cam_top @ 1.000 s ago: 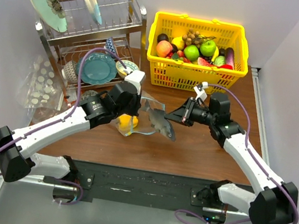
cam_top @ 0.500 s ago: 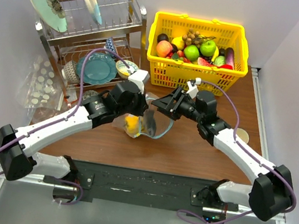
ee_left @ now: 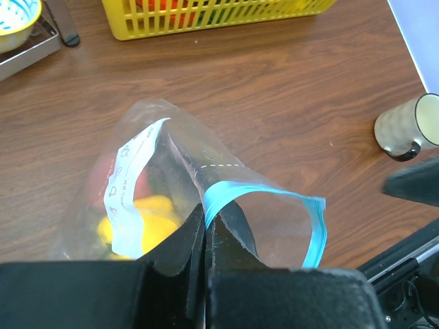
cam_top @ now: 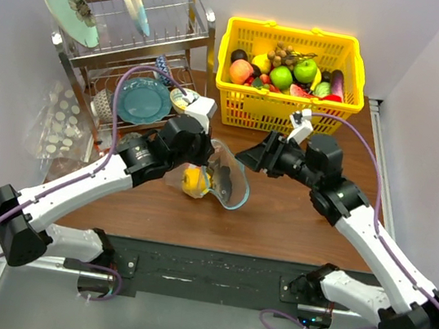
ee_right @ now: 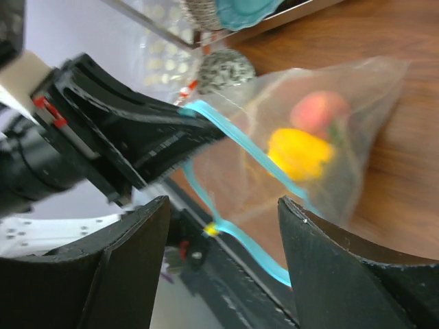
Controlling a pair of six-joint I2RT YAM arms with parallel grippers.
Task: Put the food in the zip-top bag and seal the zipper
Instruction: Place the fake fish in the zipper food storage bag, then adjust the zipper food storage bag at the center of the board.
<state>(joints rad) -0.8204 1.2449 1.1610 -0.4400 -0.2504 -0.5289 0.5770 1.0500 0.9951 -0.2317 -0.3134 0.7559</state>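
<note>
the left pincer [ee_left: 206,221] is clenching the teal zipper [ee_left: 317,229] of the zip-top bag [cam_top: 233,185], which is resting on the bench [cam_top: 278,215] before the yellow basket [cam_top: 281,112]. its long axis is running left to right, mouth gaping toward the right pincer [cam_top: 247,157], which is hanging released, apart from it. the right wrist view is showing a peach-red piece [ee_right: 319,112] beside the yellow piece [ee_right: 297,154] inside; from above yellow and a grey fish are showing.

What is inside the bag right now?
Through the clear bag show a yellow piece, a pink-red piece and a grey fish. The white label strip and creases cover part of the inside, so any more food there cannot be seen.
</note>
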